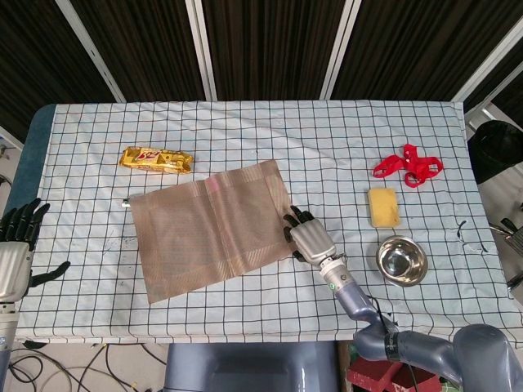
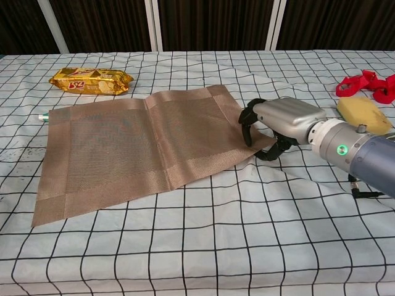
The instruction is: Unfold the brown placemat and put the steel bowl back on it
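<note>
The brown placemat [image 1: 211, 229] [image 2: 139, 145] lies spread flat on the checked cloth, left of centre. My right hand [image 1: 306, 238] [image 2: 281, 123] is at its right edge. Its fingers [image 2: 247, 123] curl down onto the mat's border and the thumb sits by the near right corner, pinching that edge. The steel bowl [image 1: 402, 261] stands upright on the cloth, right of this hand, and shows only in the head view. My left hand [image 1: 16, 249] hangs off the table's left side with its fingers spread and nothing in it.
A yellow sponge [image 1: 385, 207] [image 2: 364, 115] lies just beyond the bowl, with a red strap [image 1: 409, 163] [image 2: 365, 83] further back. A gold snack packet [image 1: 157, 159] [image 2: 91, 80] lies behind the mat's left half. A small tube [image 2: 43, 116] touches the mat's far left corner.
</note>
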You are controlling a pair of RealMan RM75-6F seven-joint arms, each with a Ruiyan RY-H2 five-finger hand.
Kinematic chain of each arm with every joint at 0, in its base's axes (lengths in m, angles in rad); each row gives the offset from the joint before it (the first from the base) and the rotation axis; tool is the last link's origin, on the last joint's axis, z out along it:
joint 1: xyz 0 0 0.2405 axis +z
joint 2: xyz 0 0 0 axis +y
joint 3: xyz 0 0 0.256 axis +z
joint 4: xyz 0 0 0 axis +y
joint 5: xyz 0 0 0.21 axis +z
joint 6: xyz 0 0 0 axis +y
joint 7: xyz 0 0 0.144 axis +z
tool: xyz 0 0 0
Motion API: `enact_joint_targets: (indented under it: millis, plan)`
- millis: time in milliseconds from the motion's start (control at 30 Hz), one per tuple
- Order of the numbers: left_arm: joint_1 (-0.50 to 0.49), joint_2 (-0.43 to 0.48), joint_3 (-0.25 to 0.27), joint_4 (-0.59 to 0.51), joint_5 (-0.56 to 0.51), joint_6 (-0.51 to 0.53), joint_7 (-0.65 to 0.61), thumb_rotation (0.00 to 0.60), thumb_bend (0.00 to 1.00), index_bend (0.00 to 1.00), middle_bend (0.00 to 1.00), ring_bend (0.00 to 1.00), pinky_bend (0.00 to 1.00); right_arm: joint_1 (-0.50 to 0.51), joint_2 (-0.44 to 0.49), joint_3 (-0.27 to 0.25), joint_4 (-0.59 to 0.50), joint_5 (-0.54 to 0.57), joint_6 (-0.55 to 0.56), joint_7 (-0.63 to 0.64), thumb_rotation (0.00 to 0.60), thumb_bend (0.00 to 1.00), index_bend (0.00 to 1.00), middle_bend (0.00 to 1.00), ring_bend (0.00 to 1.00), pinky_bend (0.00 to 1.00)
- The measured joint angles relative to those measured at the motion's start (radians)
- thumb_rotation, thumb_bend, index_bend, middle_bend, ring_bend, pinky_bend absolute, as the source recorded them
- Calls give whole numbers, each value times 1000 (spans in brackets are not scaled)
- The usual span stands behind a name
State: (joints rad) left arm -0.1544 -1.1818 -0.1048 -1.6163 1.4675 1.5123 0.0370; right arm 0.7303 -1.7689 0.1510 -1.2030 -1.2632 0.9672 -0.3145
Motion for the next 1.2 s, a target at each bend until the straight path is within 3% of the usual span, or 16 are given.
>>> enact_joint_targets:
  millis: [567,1200]
  plan:
    - [3,1,5,-7,8,0,1,600,16,0,0,0,0,-43,53,-38,-105,-48,49,11,600,431,630,250,59,176]
    - [11,-4,25,-14,39,8,17,600,16,0,0,0,0,-205,196,-167,-331,-136,212,-23,600,435,647,251,59,176]
